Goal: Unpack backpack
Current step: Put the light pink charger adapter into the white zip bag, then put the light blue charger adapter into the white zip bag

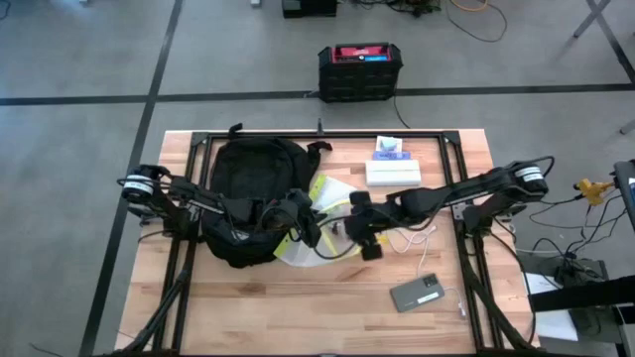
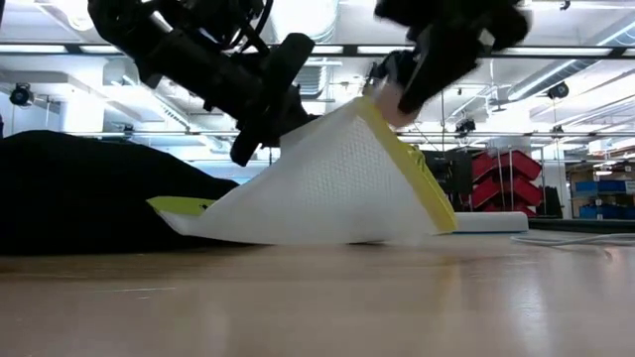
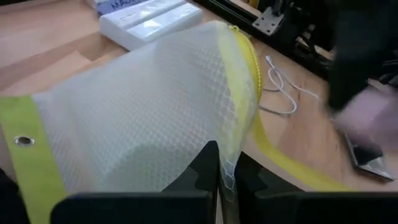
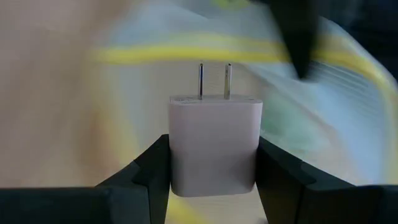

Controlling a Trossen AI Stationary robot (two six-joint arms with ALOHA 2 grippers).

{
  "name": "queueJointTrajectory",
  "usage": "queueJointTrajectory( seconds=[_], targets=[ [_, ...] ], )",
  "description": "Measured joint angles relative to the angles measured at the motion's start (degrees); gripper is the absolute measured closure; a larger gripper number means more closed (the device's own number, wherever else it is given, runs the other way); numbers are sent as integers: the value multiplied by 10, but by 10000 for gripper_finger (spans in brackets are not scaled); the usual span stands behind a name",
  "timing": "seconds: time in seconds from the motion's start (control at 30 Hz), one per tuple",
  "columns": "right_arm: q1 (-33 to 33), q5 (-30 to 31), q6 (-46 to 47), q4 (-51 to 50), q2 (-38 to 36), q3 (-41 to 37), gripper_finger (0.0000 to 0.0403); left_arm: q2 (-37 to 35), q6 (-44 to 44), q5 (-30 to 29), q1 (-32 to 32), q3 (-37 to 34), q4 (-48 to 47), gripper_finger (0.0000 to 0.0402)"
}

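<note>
Wooden slatted table (image 1: 298, 297) on grey floor, black backpack (image 1: 250, 178) at its left-centre, left gripper (image 3: 227, 177) pinching white mesh pouch (image 3: 143, 118), right gripper (image 4: 214, 163) clamping white charger plug (image 4: 214, 143), phone (image 1: 419, 294), cable (image 1: 417, 241), shelving behind

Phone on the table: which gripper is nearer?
Right. The right gripper, holding the charger plug, sits just up-left of the phone; the left gripper, pinching the mesh pouch, is farther left.

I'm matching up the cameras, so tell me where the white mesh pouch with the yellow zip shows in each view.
High view: mesh pouch at centre, between both grippers, beside the backpack.
Low view: centre, a raised tent.
Left wrist view: fills the frame, pinched.
Right wrist view: blurred, behind the charger plug.
Shared landmark: its yellow zip edge.
</note>
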Motion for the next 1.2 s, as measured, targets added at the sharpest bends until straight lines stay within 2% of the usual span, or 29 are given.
queueJointTrajectory(
  seconds=[0.07,0.13,0.33,0.43,0.5,0.6,0.73,0.87,1.07,1.2],
  targets=[
    [-1,98,4,-9,25,0,240,0,3,18,-1,2,2,402],
    [-2,132,1,-11,46,1,227,0,3,26,-2,2,1,402],
    [0,79,18,-23,54,31,67,-1,17,26,-3,2,1,402],
    [0,70,26,-63,39,55,17,-1,17,26,-2,2,1,402],
    [-2,72,21,-98,19,71,18,-1,17,26,-3,2,2,402],
    [-13,110,-12,-141,-14,80,36,-1,17,26,-9,2,1,402],
    [-61,114,-78,-186,-57,80,56,-1,17,27,-17,2,1,402],
    [-152,114,-164,-219,-66,80,72,-1,16,27,-20,2,1,402],
    [-319,109,-284,-217,-24,79,90,-1,16,27,-21,2,2,402],
    [-414,66,-346,-212,16,79,103,-1,17,26,-22,2,2,402]
  ],
)
